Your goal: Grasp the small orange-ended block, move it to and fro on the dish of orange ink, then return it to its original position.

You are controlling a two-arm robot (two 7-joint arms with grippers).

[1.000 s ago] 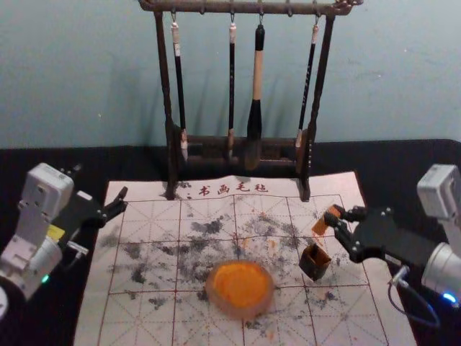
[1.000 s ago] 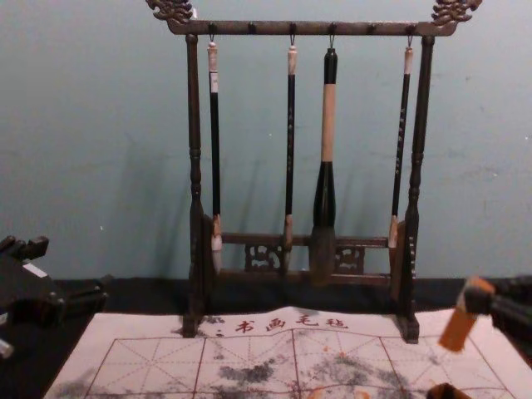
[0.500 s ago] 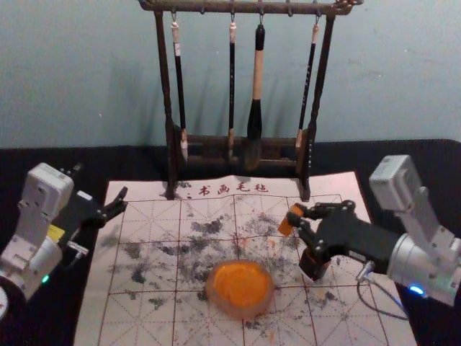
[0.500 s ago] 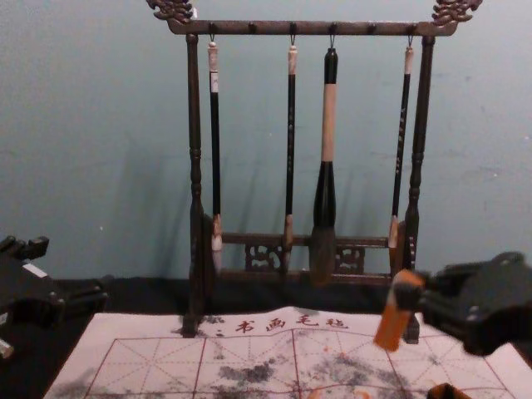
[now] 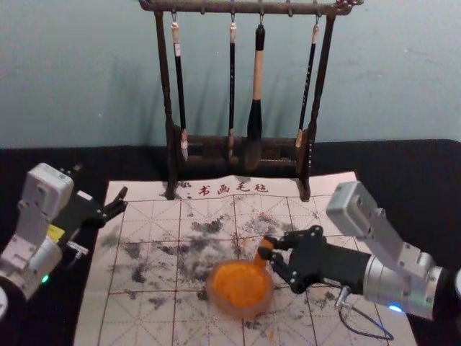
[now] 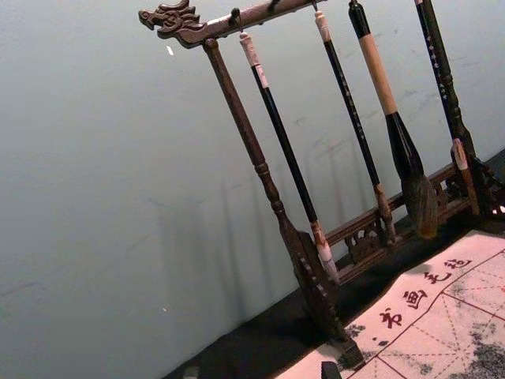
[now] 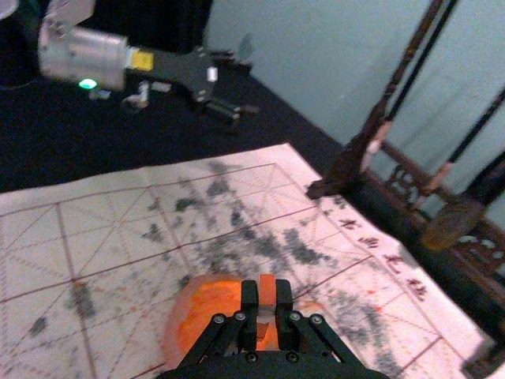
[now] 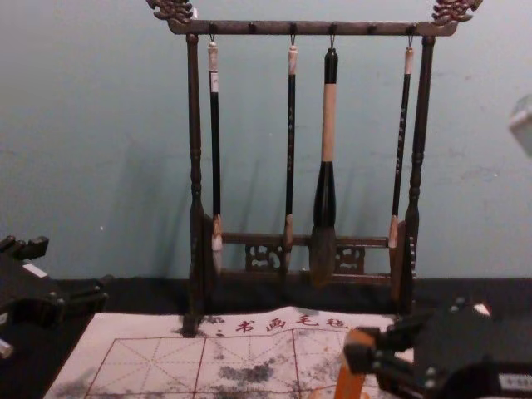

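Leftward and nearer since the earlier frame, we see the right claw (image 5: 267,248) has brought the orange-ended block (image 5: 261,254) to the far right edge of the dish of orange ink (image 5: 243,313). Its fingers pinch the block though we cannot tell whether its lower end touches the ink; our left claw (image 5: 101,180) stays parked by the mat's (image 5: 144,321) far left corner, fingers spread.
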